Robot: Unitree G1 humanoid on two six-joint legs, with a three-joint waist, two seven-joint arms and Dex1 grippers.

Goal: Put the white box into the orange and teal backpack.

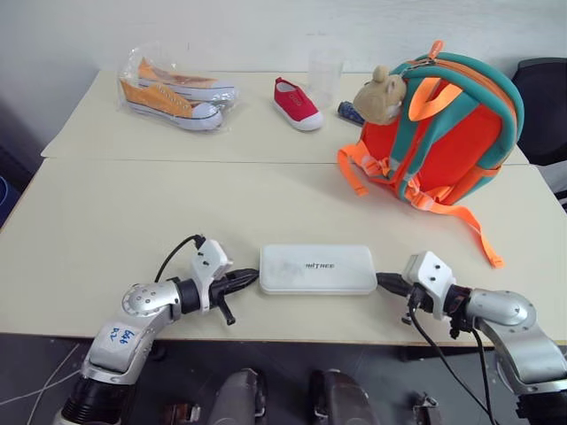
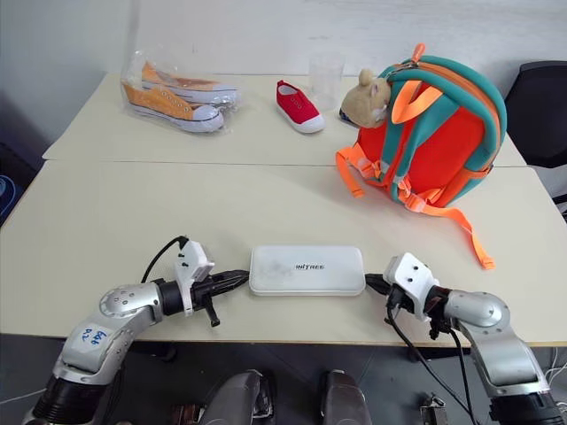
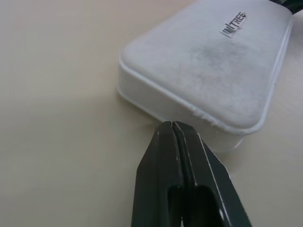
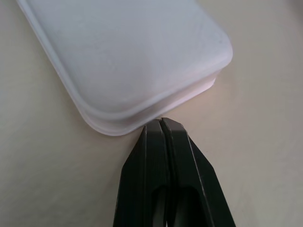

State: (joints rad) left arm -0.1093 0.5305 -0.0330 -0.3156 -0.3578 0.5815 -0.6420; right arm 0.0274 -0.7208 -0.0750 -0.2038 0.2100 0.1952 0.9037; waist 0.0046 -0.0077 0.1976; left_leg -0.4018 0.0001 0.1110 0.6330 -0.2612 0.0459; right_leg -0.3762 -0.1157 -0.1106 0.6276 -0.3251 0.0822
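The white box [image 1: 317,268] lies flat near the table's front edge, with small dark lettering on its lid. My left gripper [image 1: 252,279] is shut, and its tip is at the box's left end [image 3: 189,61], nearly touching the rim. Shut as well, my right gripper [image 1: 383,282] has its tip against the box's right end [image 4: 128,52]. Neither gripper holds anything. The orange and teal backpack [image 1: 443,133] stands upright at the back right of the near table, with a tan plush bear [image 1: 381,93] on its top and orange straps trailing toward the front.
On the far table are orange sneakers in a clear bag [image 1: 177,93], a red shoe [image 1: 297,104] and a clear plastic cup [image 1: 325,71]. A dark chair [image 1: 545,106] stands at the right. Bare tabletop [image 1: 133,212] spreads left of the box.
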